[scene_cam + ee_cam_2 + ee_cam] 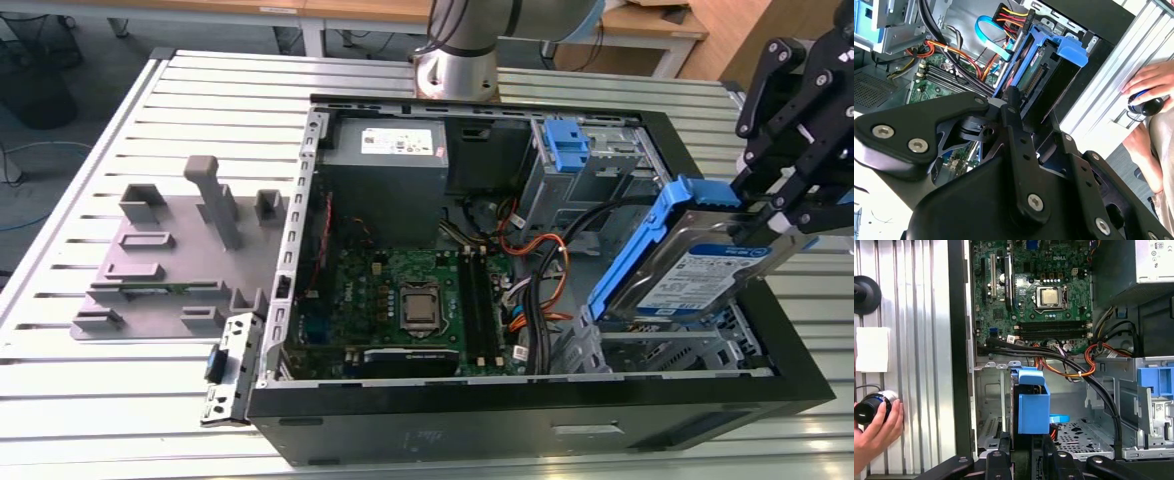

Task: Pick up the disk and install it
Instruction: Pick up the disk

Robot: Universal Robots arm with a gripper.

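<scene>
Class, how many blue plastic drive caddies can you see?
2. One frames the disk in the gripper; the second caddy sits near the power supply. More may be hidden.

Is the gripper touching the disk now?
Touching. In the exterior view the gripper grips the disk at its upper end, holding it tilted above the computer case.

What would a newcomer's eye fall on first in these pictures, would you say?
The disk in its blue rails stands out first, held tilted by the gripper over the open computer case at the exterior view's right. Next comes the green motherboard on the case's floor, then a person's hand on a dark round object beside the case in the first wrist view.
</scene>
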